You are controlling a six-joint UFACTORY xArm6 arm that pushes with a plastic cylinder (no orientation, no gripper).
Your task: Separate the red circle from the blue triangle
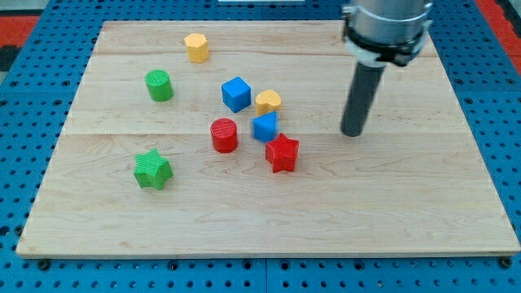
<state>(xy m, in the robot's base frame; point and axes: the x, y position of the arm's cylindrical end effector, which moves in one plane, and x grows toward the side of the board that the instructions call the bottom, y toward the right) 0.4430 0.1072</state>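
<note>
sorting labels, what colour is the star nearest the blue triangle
Red. The red star sits just below the blue triangle in the camera view, the only view.

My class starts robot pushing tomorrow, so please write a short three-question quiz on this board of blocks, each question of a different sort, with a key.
1. True or false: the red cylinder block touches the small blue triangle block.
2. Which block lies nearest below the blue triangle: A) red star block, B) green star block, C) yellow hexagon block?
3. Fill in: my tip stands to the view's ____ of the blue triangle.

Key: 1 false, a gap shows; 2 A; 3 right.
</note>
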